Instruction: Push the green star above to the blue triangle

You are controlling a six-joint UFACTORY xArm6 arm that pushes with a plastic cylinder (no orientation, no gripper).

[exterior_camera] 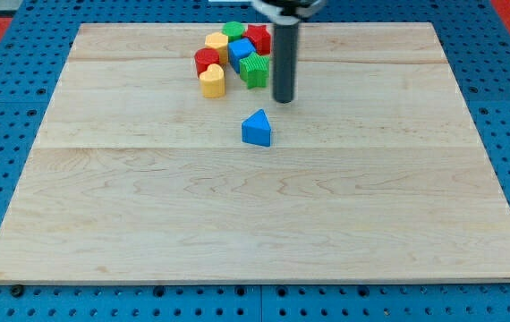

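The green star sits at the lower right of a cluster of blocks near the view's top centre. The blue triangle stands alone below it, near the board's middle. My tip is down on the board just right of the green star and slightly below it, and up and to the right of the blue triangle. The rod touches neither block that I can tell.
The cluster also holds a yellow heart, a red round block, a yellow block, a green block, a red block and a blue block. The wooden board lies on a blue pegboard.
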